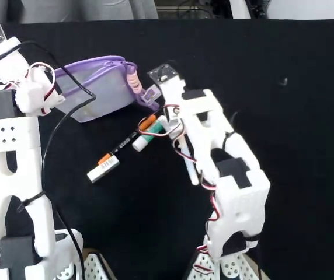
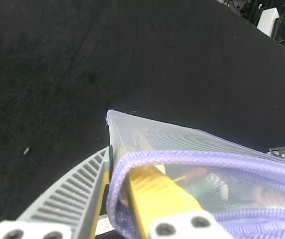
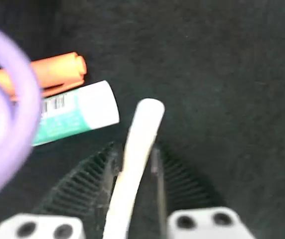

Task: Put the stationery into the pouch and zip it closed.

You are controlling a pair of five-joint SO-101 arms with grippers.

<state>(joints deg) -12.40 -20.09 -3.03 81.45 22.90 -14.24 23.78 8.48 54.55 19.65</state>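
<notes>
A translucent purple pouch (image 1: 94,93) hangs open above the table at the back left. My left gripper (image 1: 53,96) is shut on its left rim. In the left wrist view the yellow finger (image 2: 155,191) sits inside the pouch (image 2: 182,149) and the grey finger (image 2: 72,194) outside. My right gripper (image 3: 135,159) is closing on a white pen (image 3: 140,144), which lies on the table just right of the pouch's mouth (image 1: 189,166). An orange marker (image 1: 148,122) and a green-and-white glue stick (image 1: 149,137) lie beside the mouth, seen past the pen as the marker (image 3: 48,72) and glue stick (image 3: 77,114).
A white eraser-like block (image 1: 103,168) lies in front of the pouch. A pink braided pull (image 1: 133,79) hangs at the pouch's right end. The black table (image 1: 295,116) stretches to the right of the right arm.
</notes>
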